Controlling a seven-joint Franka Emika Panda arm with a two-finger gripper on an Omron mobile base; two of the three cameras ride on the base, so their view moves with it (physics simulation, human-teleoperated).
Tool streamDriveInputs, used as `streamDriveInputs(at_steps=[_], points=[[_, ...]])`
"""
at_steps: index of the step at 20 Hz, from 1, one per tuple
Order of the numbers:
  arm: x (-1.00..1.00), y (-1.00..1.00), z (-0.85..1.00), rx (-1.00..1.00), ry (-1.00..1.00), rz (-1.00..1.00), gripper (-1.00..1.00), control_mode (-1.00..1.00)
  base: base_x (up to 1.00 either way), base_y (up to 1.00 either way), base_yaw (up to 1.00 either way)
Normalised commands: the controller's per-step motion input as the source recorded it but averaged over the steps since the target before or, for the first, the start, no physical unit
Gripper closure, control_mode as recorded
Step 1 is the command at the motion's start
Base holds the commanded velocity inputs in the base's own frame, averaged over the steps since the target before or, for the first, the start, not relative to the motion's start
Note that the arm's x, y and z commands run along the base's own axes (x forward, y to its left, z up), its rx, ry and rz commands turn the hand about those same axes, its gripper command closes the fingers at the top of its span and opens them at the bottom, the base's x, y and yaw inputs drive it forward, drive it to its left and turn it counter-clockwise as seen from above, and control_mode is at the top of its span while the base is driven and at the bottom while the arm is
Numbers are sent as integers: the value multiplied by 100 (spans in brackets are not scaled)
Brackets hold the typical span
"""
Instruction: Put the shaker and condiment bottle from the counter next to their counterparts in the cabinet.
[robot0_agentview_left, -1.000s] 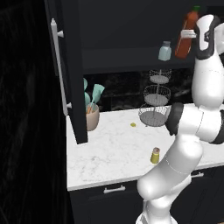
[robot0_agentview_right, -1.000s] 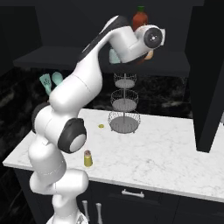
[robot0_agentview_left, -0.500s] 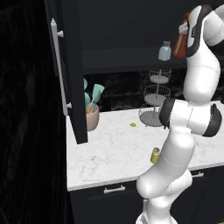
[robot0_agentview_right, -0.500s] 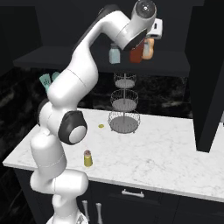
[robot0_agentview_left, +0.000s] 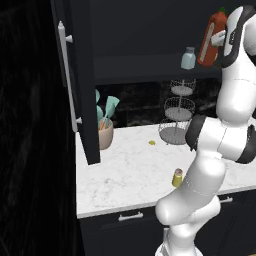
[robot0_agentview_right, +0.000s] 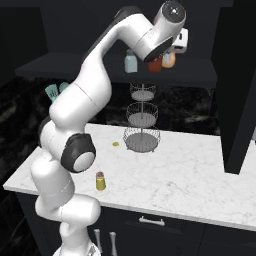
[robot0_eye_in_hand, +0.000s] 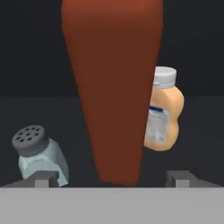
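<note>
1. Cabinet (robot0_agentview_left: 80, 100) is the largest thing: a black wall cabinet, its tall door with a long silver bar handle standing open on the left, and a dark shelf (robot0_agentview_right: 200, 75) above the counter.
2. Counter (robot0_agentview_left: 125, 175) is white marble with grey veins, over dark drawers with silver handles.
3. Arm (robot0_agentview_right: 90, 90) is white with dark joints; it rises from the near side and reaches up to the shelf.
4. Wire stand (robot0_agentview_right: 141, 120) with three round tiers is at the far side of the counter, below the shelf.
5. Condiment bottle (robot0_eye_in_hand: 111, 87), tall and red-brown with a green cap, is at the shelf level in front of the gripper (robot0_eye_in_hand: 111, 177). In the left base view it leans, with the cap toward the right. I cannot tell if its bottom rests on the shelf.
6. Jaws are wide apart; each fingertip (robot0_eye_in_hand: 41, 178) stands away from the bottle's sides, so nothing is clamped.
7. Utensil pot (robot0_agentview_left: 105, 132) with pale green tools stands on the left of the counter, just beside the open door.
8. Orange bottle (robot0_eye_in_hand: 164, 113) with a pale cap and label is on the shelf, just to the right of the red bottle and behind it.
9. Pale shaker (robot0_eye_in_hand: 39, 153), blue-grey with a grey cap, is on the shelf at the left of the red bottle.
10. Yellow shaker (robot0_agentview_right: 100, 181) with a brownish cap stands upright on the near part of the counter, close to the arm.
11. Small yellow bit (robot0_agentview_right: 115, 144) lies on the counter left of the wire stand.
</note>
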Motion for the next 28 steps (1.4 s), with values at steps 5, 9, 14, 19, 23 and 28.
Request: streamDriveInputs(at_steps=[5,9,14,19,23,28], points=[[-58,39,-10,0,6,0,-100,-100,0,0,0],[-84,35,0,0,1,0,-100,-100,0,0,0],[-99,27,-17,0,0,0,-100,-100,0,0,0],[-100,37,-56,0,0,0,-100,-100,0,0,0],[-100,45,-64,0,0,0,-100,-100,0,0,0],[-100,43,-56,0,0,0,-100,-100,0,0,0]])
